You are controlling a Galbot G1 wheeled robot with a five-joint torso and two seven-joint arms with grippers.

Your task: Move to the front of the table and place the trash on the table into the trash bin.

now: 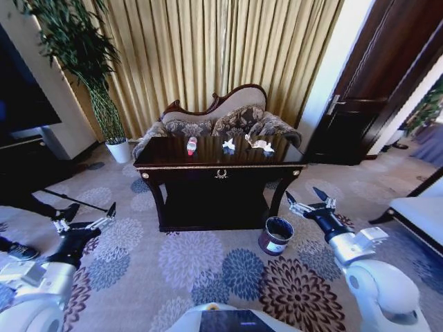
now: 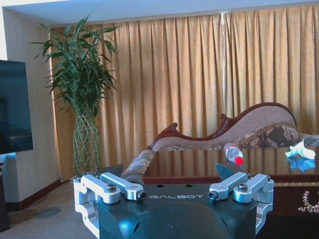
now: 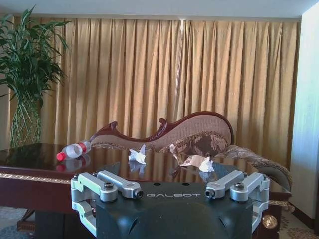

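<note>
Robot facing the bench (image 1: 166,164) from a distance: bottle (image 1: 192,145), white paper (image 1: 228,144) and wrapper (image 1: 261,145) lie uncollected on top, bin (image 1: 276,236) stands on the floor, left end effector (image 1: 86,218) and right end effector (image 1: 308,199) both released and empty.

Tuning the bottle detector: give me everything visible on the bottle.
The bottle is small, clear plastic, with a red cap and a red label. It lies on its side on the table, left of the white paper, with its cap toward the front edge. The glossy top mirrors it. Nothing but the table touches it; both grippers are well short of it.
</note>
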